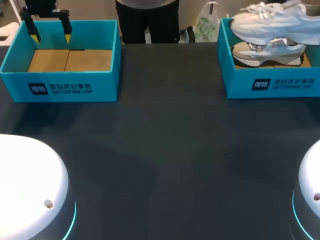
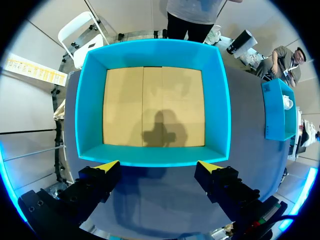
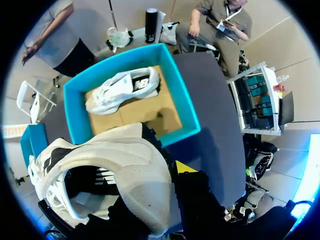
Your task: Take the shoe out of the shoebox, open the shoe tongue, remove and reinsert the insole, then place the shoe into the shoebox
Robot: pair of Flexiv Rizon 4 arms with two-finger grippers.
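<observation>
This is looking like a robotics lab bench set up for a handling trial. A white left robot base (image 1: 27, 182) and a white right robot base (image 1: 312, 180) are sitting at the near edge of a dark matte table (image 1: 165, 150), each glowing with a cyan light ring. The left shoebox (image 1: 60, 89) and the matching teal right shoebox (image 1: 272, 87) are standing at the far corners like test props. The yellow-tipped left gripper (image 1: 50, 36) is hanging over the left one, and a white shoe (image 1: 272, 20) is being held in the air above the right one.
</observation>
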